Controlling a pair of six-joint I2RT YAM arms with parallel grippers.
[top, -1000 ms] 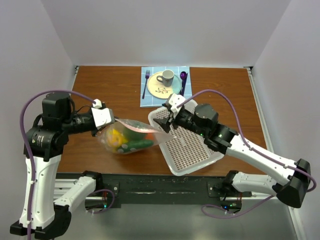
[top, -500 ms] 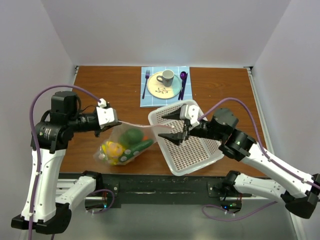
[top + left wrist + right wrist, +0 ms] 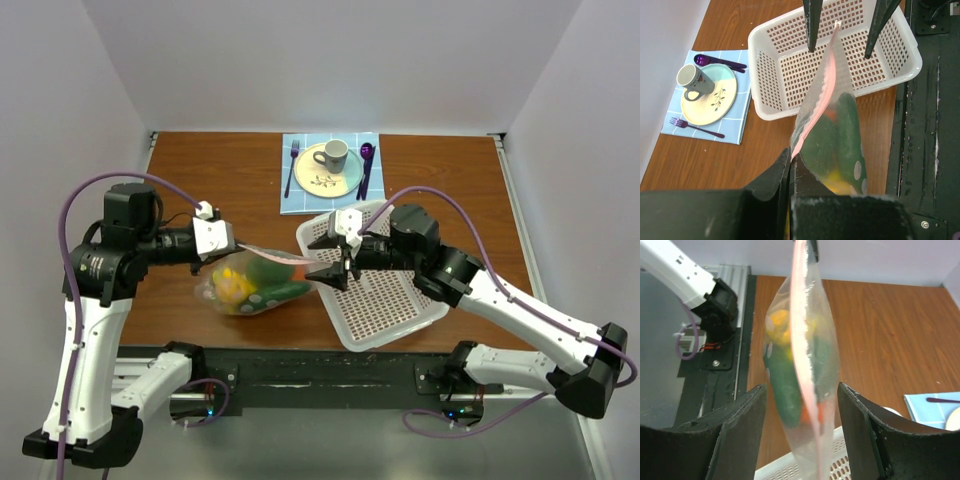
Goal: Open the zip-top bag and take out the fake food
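The clear zip-top bag (image 3: 255,280) hangs above the table's left middle, its pink zip strip (image 3: 275,255) on top. Through it I see fake food: a yellow piece (image 3: 232,285), a green round one (image 3: 265,271) and a green cucumber (image 3: 282,292). My left gripper (image 3: 232,246) is shut on the bag's left zip corner, seen in the left wrist view (image 3: 790,154). My right gripper (image 3: 338,260) is open, its fingers either side of the bag's right end without touching it; the right wrist view shows the bag (image 3: 800,380) in the gap.
A white perforated basket (image 3: 395,300) sits right of the bag, under my right gripper. Behind it a blue mat (image 3: 295,190) holds a plate (image 3: 320,178), a cup (image 3: 333,154), a fork (image 3: 291,165) and a purple spoon (image 3: 366,160).
My right gripper has let go of the bag's right end, swung out over the basket, and come back open around that end. The bag dropped lower, then lifted again.
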